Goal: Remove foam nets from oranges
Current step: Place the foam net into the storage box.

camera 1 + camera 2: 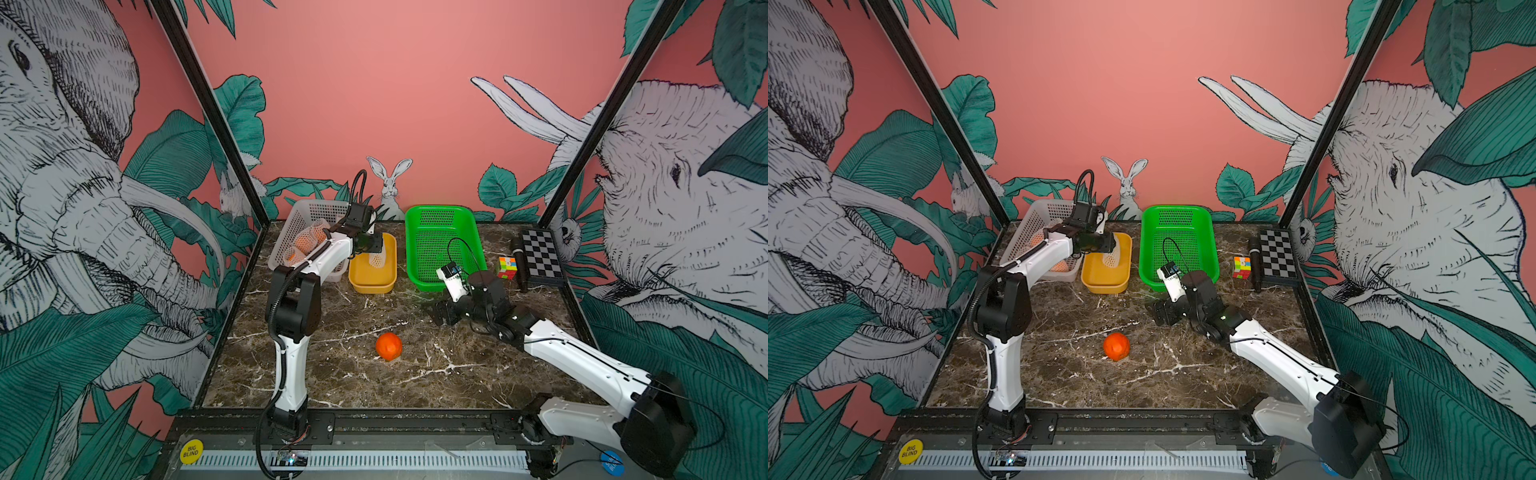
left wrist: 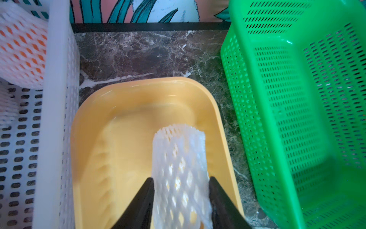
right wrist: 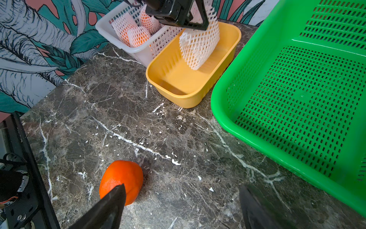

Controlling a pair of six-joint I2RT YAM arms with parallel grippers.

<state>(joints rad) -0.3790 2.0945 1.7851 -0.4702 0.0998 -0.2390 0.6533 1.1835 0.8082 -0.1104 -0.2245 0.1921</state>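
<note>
Closest to the lens, the black fingers (image 2: 136, 206) of the left gripper (image 2: 180, 178) are seen narrowed on an empty foam net (image 2: 179, 152). The net is pressed from both sides and hangs over the yellow tub (image 2: 178, 79). The right gripper (image 3: 183, 188) is held low over the surface (image 3: 158, 128) with its fingers spread wide and nothing between them. A bare orange (image 3: 122, 178) lies just beside one finger; whether it is touched cannot be told. More netted oranges (image 1: 309, 243) are piled in the white basket (image 1: 286, 232), just beside the tub. No fruit is seen in the green basket (image 1: 440, 214).

The net is judged very light, soft and springy. It would be flattened by little force and could cling to the fingers when let go. A loose open end, clear of the fruit, is judged the best place for it to be pinched. The orange is judged firm yet easily bruised, and prone to rolling, so it would best be taken across its widest part with a gentle squeeze. For a wrapped fruit, the bulge would be steadied by one gripper while the sleeve's free end is drawn off by the other.
</note>
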